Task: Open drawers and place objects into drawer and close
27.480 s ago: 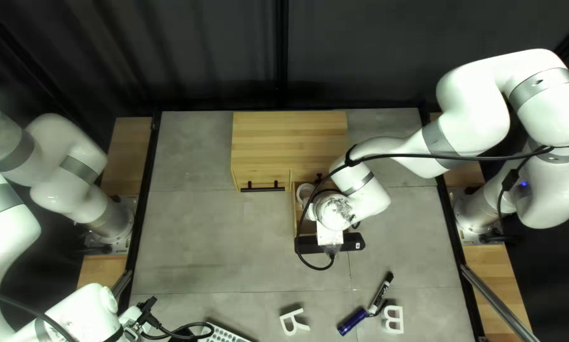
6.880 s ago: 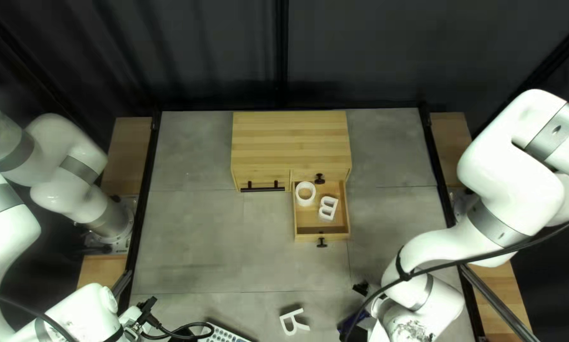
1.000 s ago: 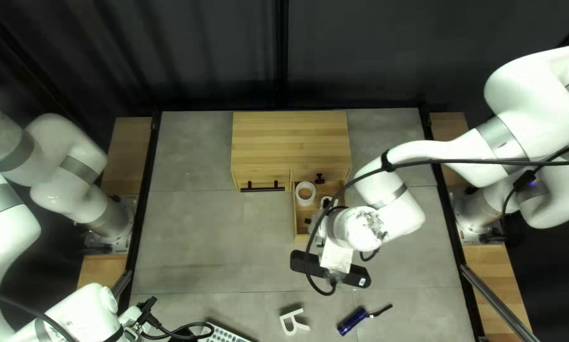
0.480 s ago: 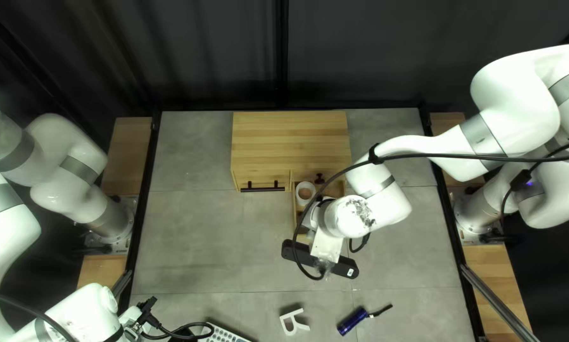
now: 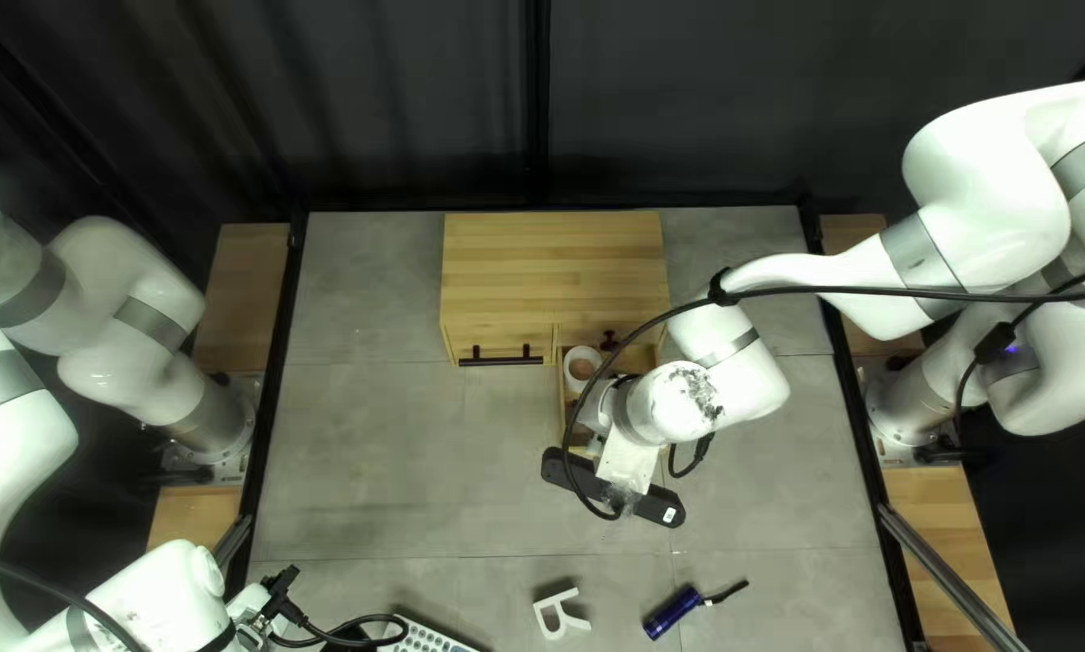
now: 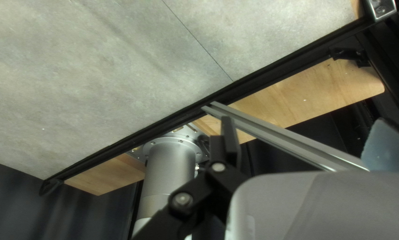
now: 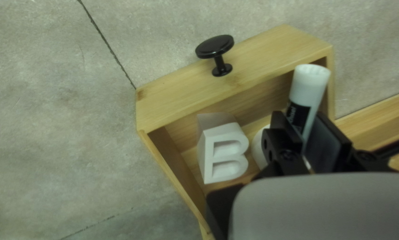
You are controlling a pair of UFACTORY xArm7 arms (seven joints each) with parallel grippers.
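Observation:
The wooden drawer chest (image 5: 551,272) stands at the back of the table, with its small right drawer (image 7: 186,90) pulled out. A white letter B (image 7: 224,155) and part of a white ring (image 7: 260,150) lie inside that drawer, behind its black knob (image 7: 216,50). My right gripper (image 7: 302,140) hangs over the drawer, shut on a white marker (image 7: 307,90) with a black label that points up and out of the jaws. In the top left view the right wrist (image 5: 678,412) covers most of the drawer, and the ring (image 5: 583,367) shows at its back. My left gripper (image 5: 270,593) sits at the near left corner, open and holding nothing.
A second white letter (image 5: 560,611), a blue flashlight (image 5: 673,611) and a keypad device (image 5: 420,638) lie along the table's near edge. The chest's left drawer with its bar handle (image 5: 501,358) is closed. The left wrist view shows the table's edge rail (image 6: 186,113) and an arm base.
My right arm has carried the marker from in front of the drawer to over the open drawer. The left arm has not moved.

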